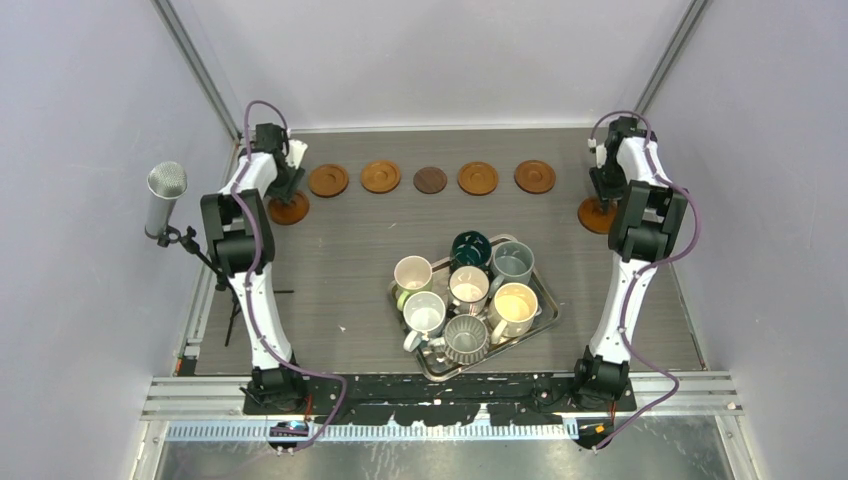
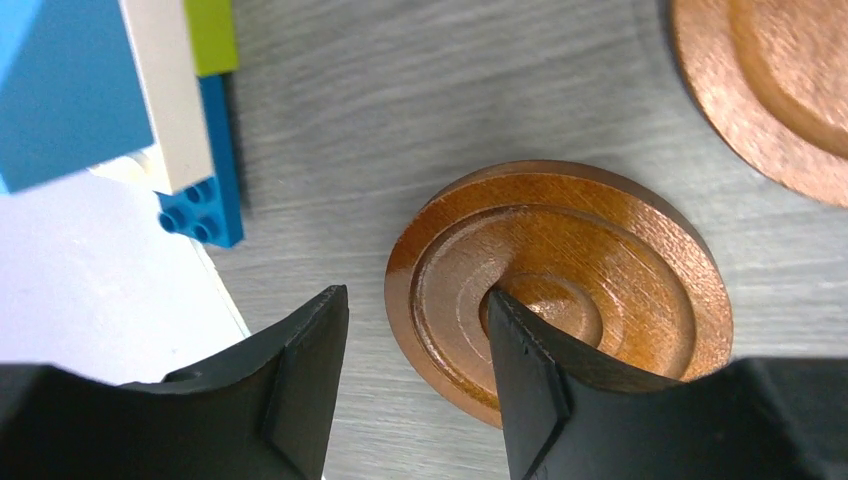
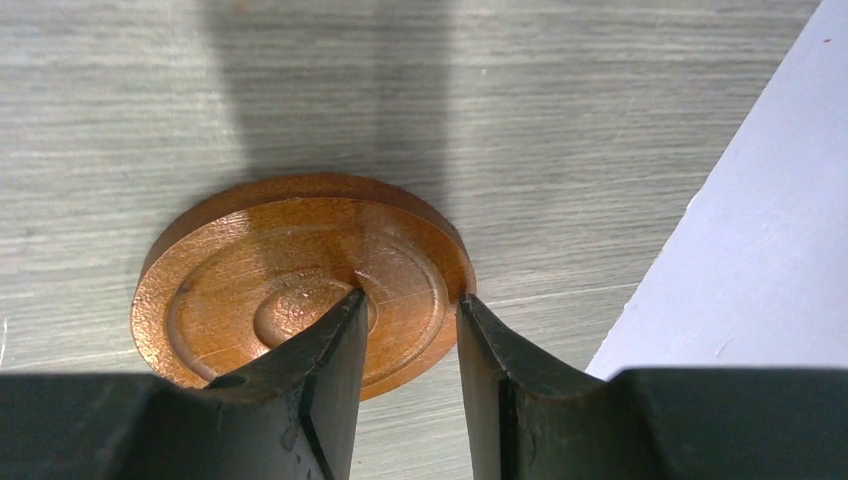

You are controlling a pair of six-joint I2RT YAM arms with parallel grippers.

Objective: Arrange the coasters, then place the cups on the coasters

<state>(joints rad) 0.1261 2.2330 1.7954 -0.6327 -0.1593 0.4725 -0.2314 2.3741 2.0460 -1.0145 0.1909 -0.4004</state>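
L gripper [image 2: 415,295] part-open astride left coaster [image 2: 600,240] rim; R gripper [image 3: 411,296] narrower astride right coaster [image 3: 260,260] (grip unclear).

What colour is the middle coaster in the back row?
The middle coaster is dark brown, clearest in the top external view.

Six orange-brown coasters [image 1: 478,178], one dark brown; cups [image 1: 514,310] cream, grey, possibly dark teal.
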